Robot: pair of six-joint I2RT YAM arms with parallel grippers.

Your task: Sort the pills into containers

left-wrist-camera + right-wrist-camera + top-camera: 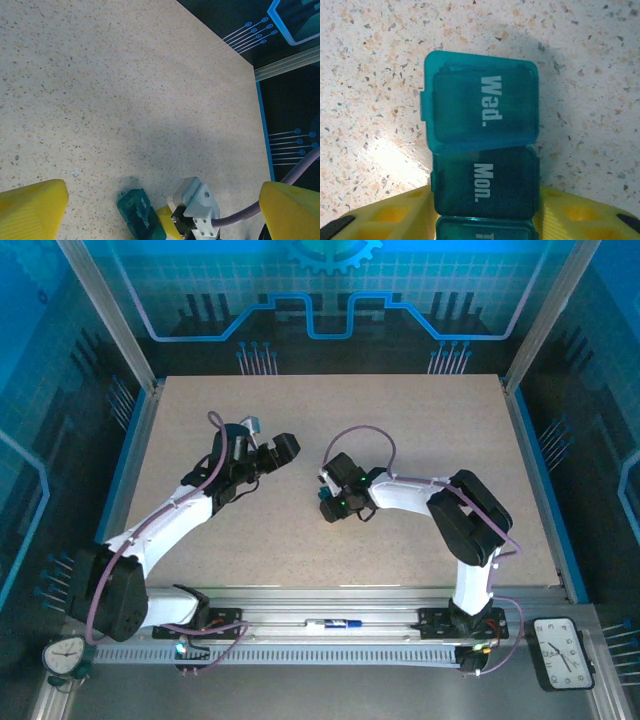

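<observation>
A small teal pill box (482, 115) is seen lying flat on the speckled table (420, 430), near the middle and a little toward the near edge. It is placed lengthwise between the yellow fingers (385, 215) of the right gripper (330, 504). In the right wrist view, two of its square lids are read as "Wed." and "Mon.". The "Wed." end is pointed away from the gripper, and a third lid is cut off at the lower edge. The fingers are set narrowly, one close against each long side of the "Mon." compartment. Whether the box is pressed between them or merely flanked cannot be told. The left gripper (283, 448) is held above the table, to the left of the right gripper and farther back, well apart from the box. Its yellow fingers (32, 207) are spread wide and nothing is held between them. In the left wrist view the box (141, 216) is seen at the lower edge, with one yellow finger of the right gripper just beside it. A white part of that gripper and a purple cable (280, 175) are seen to its right.
</observation>
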